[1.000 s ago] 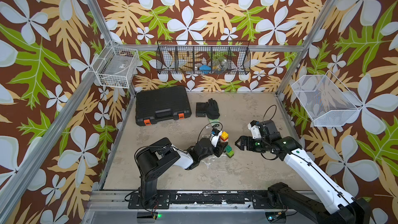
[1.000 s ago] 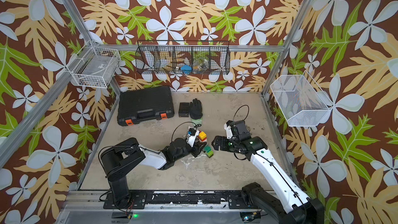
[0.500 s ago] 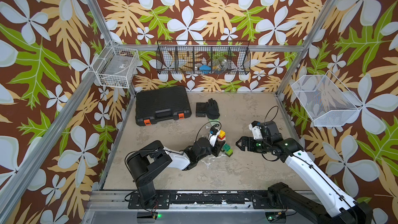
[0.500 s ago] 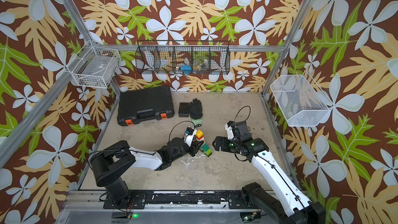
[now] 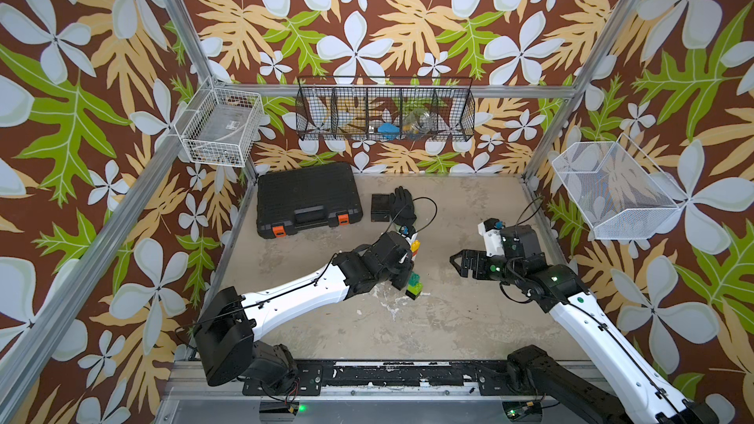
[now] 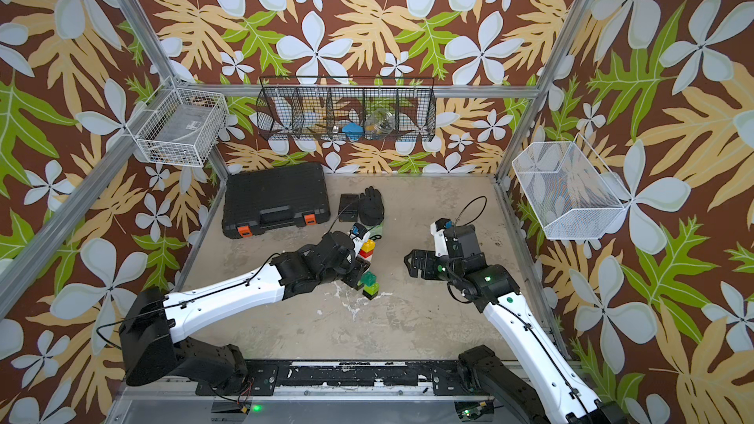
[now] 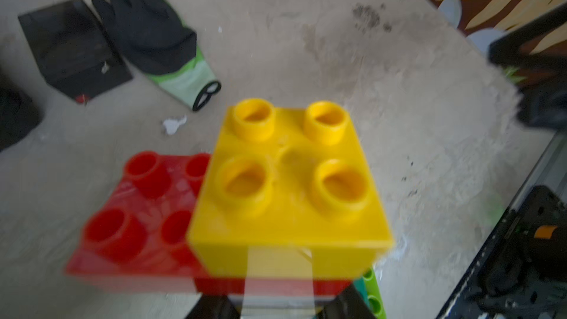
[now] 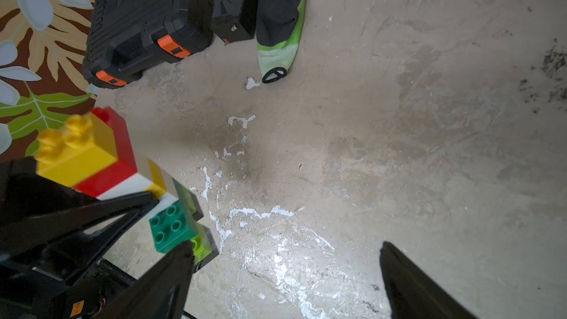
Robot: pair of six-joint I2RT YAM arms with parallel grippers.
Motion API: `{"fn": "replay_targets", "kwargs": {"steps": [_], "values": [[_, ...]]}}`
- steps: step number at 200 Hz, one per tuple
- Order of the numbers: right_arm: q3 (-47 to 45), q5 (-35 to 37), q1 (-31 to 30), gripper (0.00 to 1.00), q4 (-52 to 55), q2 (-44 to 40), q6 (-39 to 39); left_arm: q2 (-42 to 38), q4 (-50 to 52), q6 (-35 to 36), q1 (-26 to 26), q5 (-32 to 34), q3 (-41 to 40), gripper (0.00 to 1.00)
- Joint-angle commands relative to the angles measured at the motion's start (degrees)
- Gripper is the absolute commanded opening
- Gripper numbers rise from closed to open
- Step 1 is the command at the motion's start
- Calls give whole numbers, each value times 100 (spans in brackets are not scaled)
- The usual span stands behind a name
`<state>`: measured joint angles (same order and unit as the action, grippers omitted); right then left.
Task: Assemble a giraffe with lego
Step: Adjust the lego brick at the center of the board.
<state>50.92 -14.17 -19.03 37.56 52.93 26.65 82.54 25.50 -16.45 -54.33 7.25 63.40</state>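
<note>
giraffe pinched at the neck, tip-over risk on release

far left of table (image 5: 449, 320): black case (image 5: 309, 193), then small black box (image 5: 381, 208) with glove (image 5: 402, 203) just beside it, all well clear of the work. centre: left gripper (image 7: 276, 302) clamped narrow on the white-yellow neck of the giraffe (image 5: 414, 279), just under the red and yellow head. looks fully built, dark green body over lime and black legs, upright at mid table; cannot tell contact of feet with table. right: right gripper (image 8: 285, 245) spread wide, holding nothing, near the figure but apart.

risks, as a judgement: could topple on letting go, being tall, slim and top-heavy with the red brick overhanging. could pop the neck joint if pulled sideways while pinched. could get knocked over by a swing-in of the right arm. could get dragged along by sticking pads on opening.
</note>
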Motion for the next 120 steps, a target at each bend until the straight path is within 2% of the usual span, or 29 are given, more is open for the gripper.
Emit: {"fn": "replay_targets", "kwargs": {"steps": [1,39,76,120], "values": [[60,183,0,97,-172,-30,-245,-15,2096,-193,-2,55,246,25],[-42,108,-1,97,-288,-125,-426,171,3047,-375,2,-57,349,25],[-169,8,1,97,-293,-307,-564,486,2932,-414,-4,-557,95,26],[-341,-63,0,97,-146,-641,-670,1082,2838,-122,9,-784,188,27]]}}
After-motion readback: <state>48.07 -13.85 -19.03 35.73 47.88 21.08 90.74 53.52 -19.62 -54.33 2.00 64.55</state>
